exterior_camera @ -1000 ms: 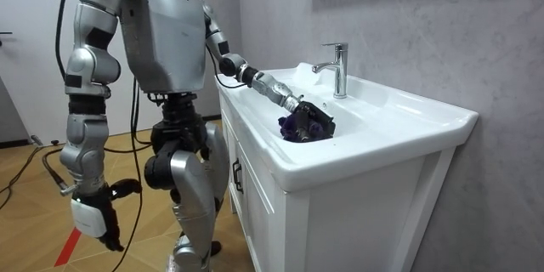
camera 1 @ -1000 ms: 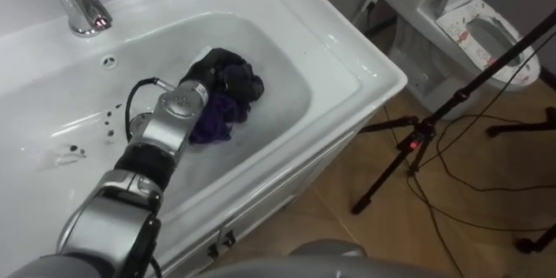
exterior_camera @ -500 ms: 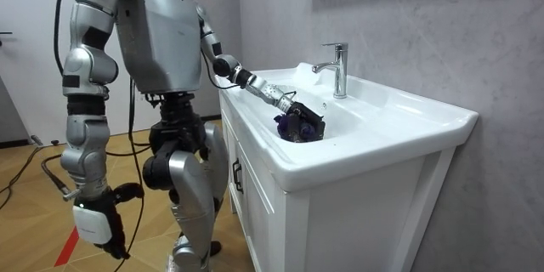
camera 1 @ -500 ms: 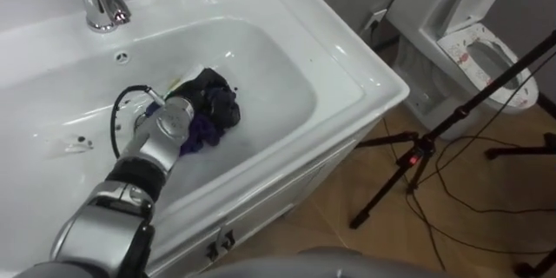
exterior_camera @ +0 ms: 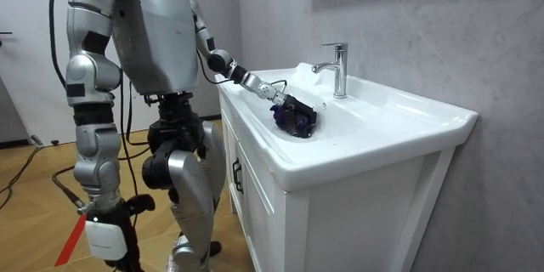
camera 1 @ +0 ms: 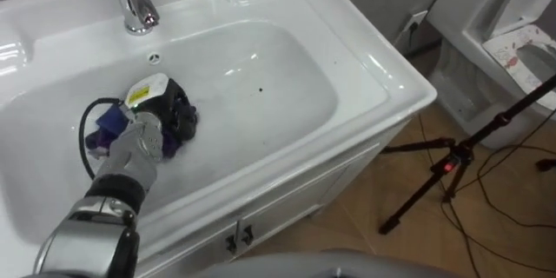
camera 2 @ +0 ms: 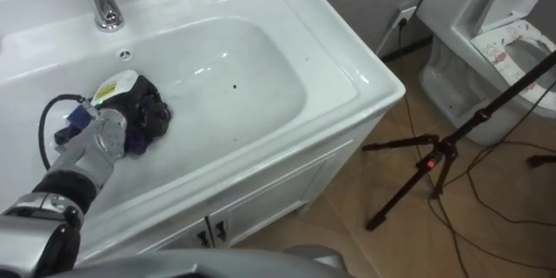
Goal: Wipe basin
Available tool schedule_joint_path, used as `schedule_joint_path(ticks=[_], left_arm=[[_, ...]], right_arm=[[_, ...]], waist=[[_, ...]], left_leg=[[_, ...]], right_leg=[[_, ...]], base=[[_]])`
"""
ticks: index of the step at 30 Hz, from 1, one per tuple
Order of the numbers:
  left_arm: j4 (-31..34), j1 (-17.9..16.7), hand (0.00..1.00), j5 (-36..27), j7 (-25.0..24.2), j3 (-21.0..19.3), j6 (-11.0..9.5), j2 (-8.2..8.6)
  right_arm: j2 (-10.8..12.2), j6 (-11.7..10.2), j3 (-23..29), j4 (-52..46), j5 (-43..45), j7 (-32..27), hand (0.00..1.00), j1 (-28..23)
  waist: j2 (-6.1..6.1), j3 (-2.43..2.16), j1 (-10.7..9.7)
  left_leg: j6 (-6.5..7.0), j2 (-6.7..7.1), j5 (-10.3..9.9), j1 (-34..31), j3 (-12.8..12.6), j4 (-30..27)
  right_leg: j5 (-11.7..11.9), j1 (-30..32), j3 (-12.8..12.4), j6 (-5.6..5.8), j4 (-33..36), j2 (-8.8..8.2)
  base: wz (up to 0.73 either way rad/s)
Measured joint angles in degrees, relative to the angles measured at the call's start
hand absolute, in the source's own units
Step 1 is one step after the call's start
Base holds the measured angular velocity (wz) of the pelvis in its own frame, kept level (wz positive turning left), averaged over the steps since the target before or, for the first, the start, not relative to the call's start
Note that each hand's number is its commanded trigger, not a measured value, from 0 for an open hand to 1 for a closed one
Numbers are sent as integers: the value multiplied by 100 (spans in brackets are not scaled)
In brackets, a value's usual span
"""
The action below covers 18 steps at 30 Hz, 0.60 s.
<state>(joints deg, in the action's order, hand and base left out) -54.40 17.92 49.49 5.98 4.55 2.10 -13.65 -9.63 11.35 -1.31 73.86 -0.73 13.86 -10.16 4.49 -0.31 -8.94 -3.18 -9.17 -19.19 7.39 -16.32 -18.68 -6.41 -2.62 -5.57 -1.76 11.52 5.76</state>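
Purple cloth [camera 1: 109, 124], bunched into a wad, sits on the left slope of the white basin [camera 1: 365, 61], below and slightly left of the tap [camera 1: 132, 0]. The left hand [camera 1: 165, 109] is on top of it, dark fingers curled over the wad and pressing it to the bowl, with cloth poking out at both sides of the wrist. The wad is a lump with no clear long axis and no clear pointing end. The forearm comes in from near left and the fingers point far right, toward the bowl's middle. Key relation: the cloth is under the hand, and most of the bowl floor, with the dark spot [camera 1: 259, 89] near its middle, lies to the hand's right. The bowl's long axis runs left to right, so the next stroke probably goes left along it. The left hand is the near one. The right hand [exterior_camera: 104, 236] hangs by the robot's side, well apart from the basin, and I cannot tell its fingers. The robot stands at the vanity's front. A toilet [camera 1: 512, 26] and a tripod [camera 1: 452, 165] are off to the right.
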Motion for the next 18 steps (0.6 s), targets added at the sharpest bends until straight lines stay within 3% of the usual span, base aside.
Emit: schedule_joint_path(ticks=[3,7,11,12,14,16,18], left_arm=[[-76,14,100,3,138,-3,-18,-7],[-233,-34,100,-60,262,-146,-16,-31],[-363,-276,100,-118,535,-566,39,-59],[-412,-321,100,-120,643,-722,86,-80],[-414,-441,100,-119,727,-875,135,-152],[-410,-541,100,-135,783,-885,134,-176],[-419,-576,100,-122,833,-867,133,-175]], right_arm=[[-37,14,42,-11,-20,-131,0,-5],[-133,50,52,-35,20,-375,0,-4],[-249,82,295,-26,110,-651,0,15],[-282,83,314,-11,119,-719,0,21],[-305,105,320,-1,124,-810,0,62],[-306,120,331,30,131,-869,0,137],[-307,117,387,134,141,-883,0,361]], waist=[[-101,-15,0],[-327,-36,8],[-523,-75,112],[-554,-49,158],[-613,-53,194],[-682,-52,315],[-691,-50,309]], left_leg=[[-5,15,45,-31,38,60],[-4,87,182,46,56,324],[-10,195,393,246,123,711],[-6,226,447,275,203,792],[5,288,567,322,295,931],[-1,291,585,375,312,950],[-12,294,593,377,413,932]], right_leg=[[5,56,18,-10,3,-7],[16,89,-5,-26,-28,-39],[21,29,-8,-36,-92,-77],[20,28,29,-37,-96,-92],[3,6,109,-40,-101,-143],[-16,-45,166,-51,-106,-158],[-60,-58,252,-63,-76,-171]], base=[[0],[-6],[-1],[22],[25],[15],[16]])
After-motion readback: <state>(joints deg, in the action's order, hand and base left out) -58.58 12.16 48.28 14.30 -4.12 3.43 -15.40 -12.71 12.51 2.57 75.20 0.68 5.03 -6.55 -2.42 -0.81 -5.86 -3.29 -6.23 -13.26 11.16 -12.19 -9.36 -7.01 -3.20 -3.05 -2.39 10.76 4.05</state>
